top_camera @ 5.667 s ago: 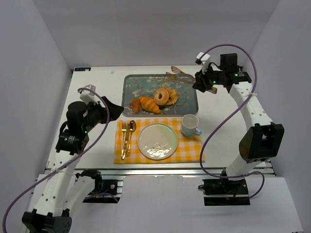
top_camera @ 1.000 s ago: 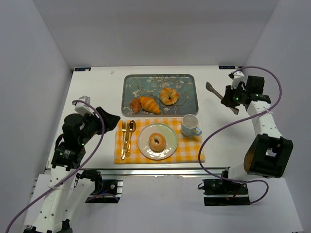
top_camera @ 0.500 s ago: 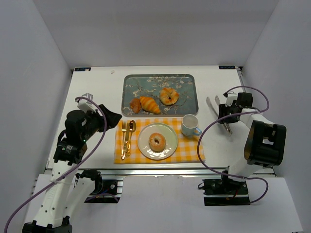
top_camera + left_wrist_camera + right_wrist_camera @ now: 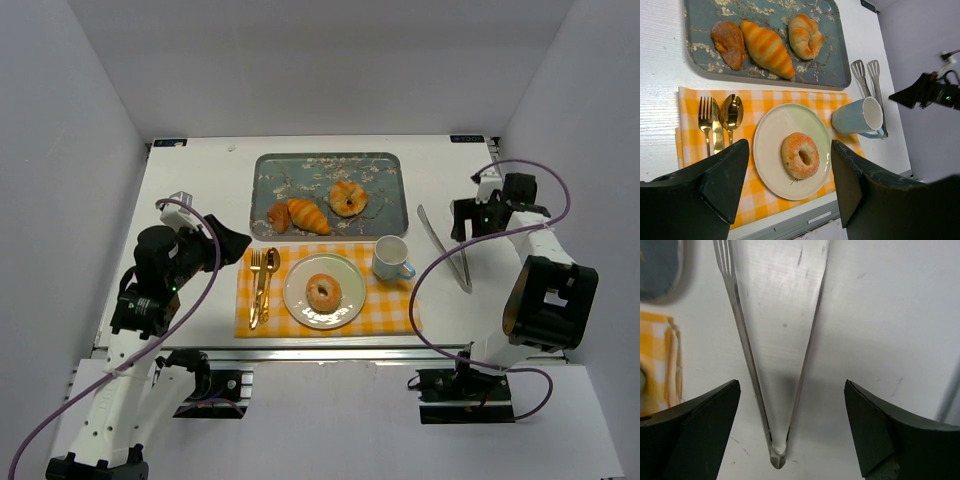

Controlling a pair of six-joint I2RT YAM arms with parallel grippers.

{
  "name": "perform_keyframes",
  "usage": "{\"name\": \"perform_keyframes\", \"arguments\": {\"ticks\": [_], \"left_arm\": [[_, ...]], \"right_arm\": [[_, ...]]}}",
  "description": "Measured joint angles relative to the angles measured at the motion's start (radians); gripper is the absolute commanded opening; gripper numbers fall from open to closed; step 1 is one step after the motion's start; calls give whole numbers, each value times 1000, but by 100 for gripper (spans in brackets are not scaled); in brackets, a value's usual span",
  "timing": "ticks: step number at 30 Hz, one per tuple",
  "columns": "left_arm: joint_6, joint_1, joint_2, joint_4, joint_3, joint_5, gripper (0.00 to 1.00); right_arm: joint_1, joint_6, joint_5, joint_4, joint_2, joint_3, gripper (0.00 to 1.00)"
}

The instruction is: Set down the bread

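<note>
Where your bread lies: pale tan ring-shaped bread centred on the round white plate, atop the yellow checked cloth.
Right gripper: released, straddling silver metal tongs on the white bench.
Left gripper: spread, empty.

My top camera looks down from above and behind my bases onto the whole table. My left wrist camera looks slantwise from the left, nearer, at the tray, the white plate and the bread. My right wrist camera faces straight down, very close to the tongs. All three views share these tongs.
</note>
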Motion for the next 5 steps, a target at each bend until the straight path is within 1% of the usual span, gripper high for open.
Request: {"name": "perform_keyframes", "arguments": {"ticks": [5], "left_arm": [[0,0,14,13,0,10,76]], "right_arm": [[0,16,-30,-13,-44,139,89]]}}
